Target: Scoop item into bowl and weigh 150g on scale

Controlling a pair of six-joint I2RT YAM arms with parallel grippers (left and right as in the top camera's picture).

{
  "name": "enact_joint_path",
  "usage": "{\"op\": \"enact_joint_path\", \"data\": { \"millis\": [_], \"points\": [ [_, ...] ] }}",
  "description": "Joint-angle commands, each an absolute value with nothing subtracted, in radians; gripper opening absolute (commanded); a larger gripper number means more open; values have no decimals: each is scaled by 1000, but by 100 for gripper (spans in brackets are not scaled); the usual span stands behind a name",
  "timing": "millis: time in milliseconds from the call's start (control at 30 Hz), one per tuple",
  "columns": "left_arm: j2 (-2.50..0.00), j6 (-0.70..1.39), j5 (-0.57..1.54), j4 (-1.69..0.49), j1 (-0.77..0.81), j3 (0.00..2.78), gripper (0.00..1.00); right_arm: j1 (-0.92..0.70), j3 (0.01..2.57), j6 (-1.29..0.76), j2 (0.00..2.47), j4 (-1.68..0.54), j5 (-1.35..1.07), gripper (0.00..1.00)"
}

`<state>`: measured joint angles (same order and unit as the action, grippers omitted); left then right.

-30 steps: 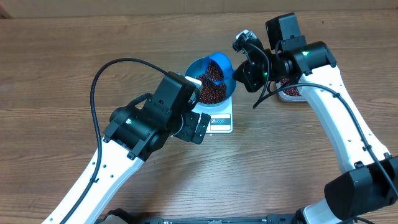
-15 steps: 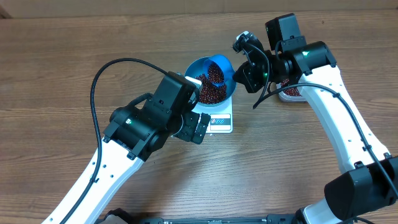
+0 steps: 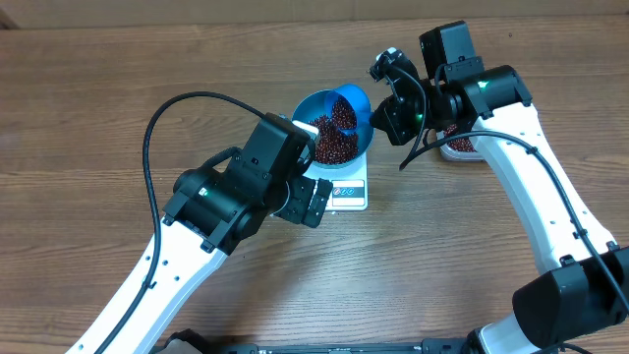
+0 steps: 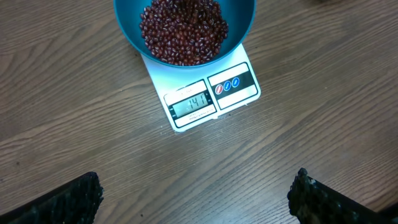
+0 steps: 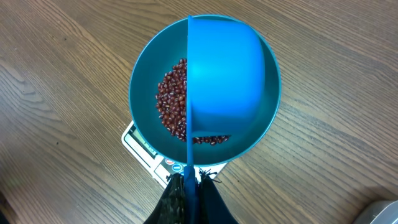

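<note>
Overhead cam looks down; closer wrist cams share bowl (image 4: 241,22), scale (image 4: 211,93).

Light: bright, even, from above across the table (image 3: 98,98).
Shadows: soft, faint on the wood.
Glare: pale sheen on the scoop (image 5: 227,68); tiny highlights on the beans (image 4: 183,31).
Display: crisp and legible on the scale (image 4: 239,87).
Focus: sharp centres; fingertips (image 4: 68,199) blurred at the lower edge.

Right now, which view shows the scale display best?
Left wrist: the scale display faces the camera, unobstructed and large. Overhead has it hidden by the left arm. Right wrist shows only the scale corner under the bowl.
</note>
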<state>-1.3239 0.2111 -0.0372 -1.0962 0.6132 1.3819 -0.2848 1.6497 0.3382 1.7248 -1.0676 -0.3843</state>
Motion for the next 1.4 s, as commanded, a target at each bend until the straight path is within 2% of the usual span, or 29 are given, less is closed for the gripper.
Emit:
{"op": "enact_joint_path", "data": {
  "millis": [0,667,833,1367],
  "points": [
    [-1320,221,-33,-1096,607,1385,100,-289,1684,344,1695,-1063,-382,4],
    [-1320,221,-33,-1096,607,1385,100,-289,1684,389,1695,-1086,-386,4],
    [-1320,221,-33,-1096,607,1385,100,-289,1684,306,1694,-1062,-382,4],
    [-1320,221,-33,-1096,607,1385,100,-289,1684,307,1695,-1065,-382,4]
  ]
}}
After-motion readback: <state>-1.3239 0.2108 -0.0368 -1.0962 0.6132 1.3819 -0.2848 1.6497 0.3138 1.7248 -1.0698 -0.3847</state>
